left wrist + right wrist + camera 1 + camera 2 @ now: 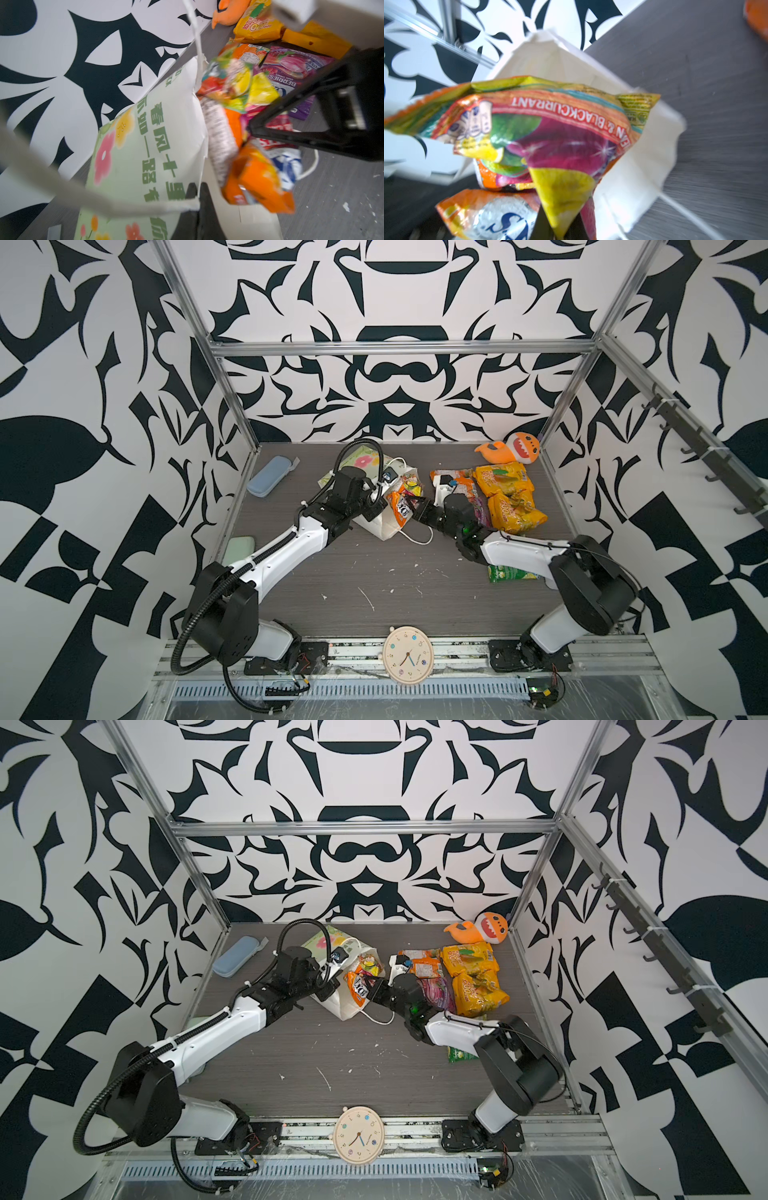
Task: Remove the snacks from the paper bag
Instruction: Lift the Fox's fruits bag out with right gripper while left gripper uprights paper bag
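Note:
The white paper bag (376,526) lies on its side mid-table with its mouth toward the right. My left gripper (199,194) is shut on the bag's paper edge. My right gripper (560,225) is shut on a corner of the crumpled multicoloured blackcurrant sweet packet (550,128), which hangs at the bag's mouth (403,506). In both top views the other snacks lie on the table to the right: two yellow packets (503,477) (517,510), an orange one (461,485), a purple one (440,992) partly under my right arm, and a green one (511,572).
An orange plush shark (513,448) sits in the back right corner. A light-blue case (266,477) lies at the back left and a pale green object (239,549) by the left wall. A round clock (408,654) rests on the front rail.

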